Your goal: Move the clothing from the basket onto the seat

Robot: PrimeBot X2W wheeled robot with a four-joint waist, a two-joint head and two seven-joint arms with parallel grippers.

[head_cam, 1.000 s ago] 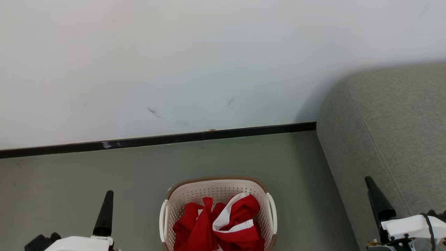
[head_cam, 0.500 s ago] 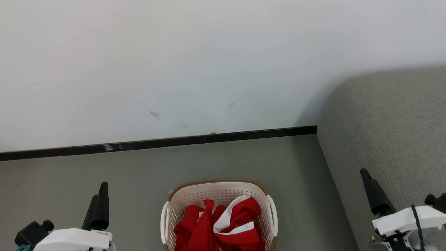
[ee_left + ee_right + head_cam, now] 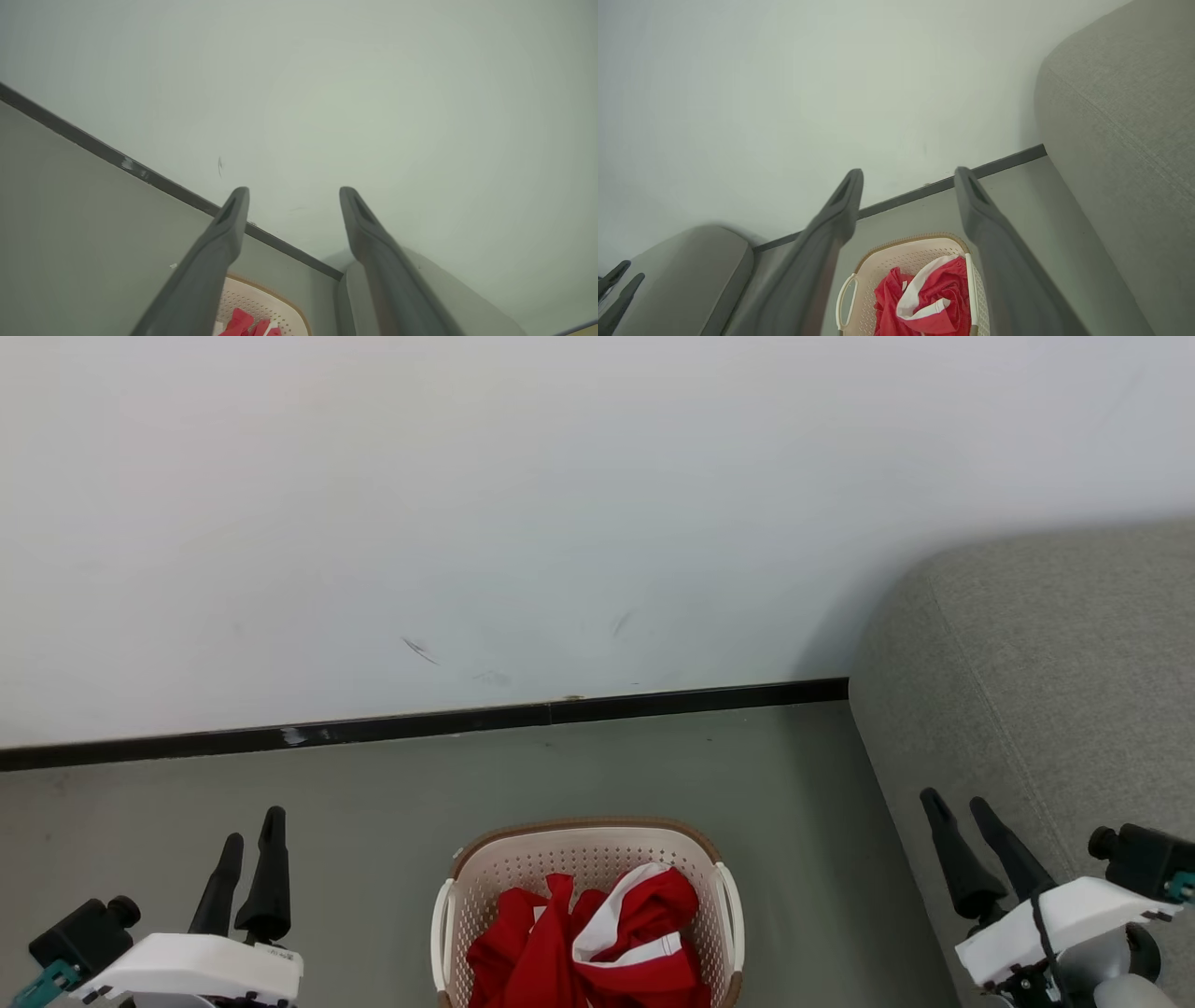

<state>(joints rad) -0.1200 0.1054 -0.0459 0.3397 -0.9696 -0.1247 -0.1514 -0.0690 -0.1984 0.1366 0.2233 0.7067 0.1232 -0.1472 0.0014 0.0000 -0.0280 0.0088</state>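
Observation:
The cream basket with its brown rim stands on the floor at the bottom middle of the head view. Red clothing with white trim lies crumpled inside it. The grey seat rises to the right of it. My left gripper hovers open to the left of the basket, holding nothing. My right gripper is open too, in front of the seat's side. The right wrist view looks between open fingers down on the basket and clothing. The left wrist view shows its open gripper facing the wall.
A white wall with a black skirting board runs behind the basket, with grey floor between them. Another grey rounded cushion shows at the lower left of the right wrist view, next to my left gripper.
Each gripper showed one finger edge-on before and now shows two fingers spread apart. Both have moved a little forward. The camera has tilted slightly; basket and clothing are unmoved.

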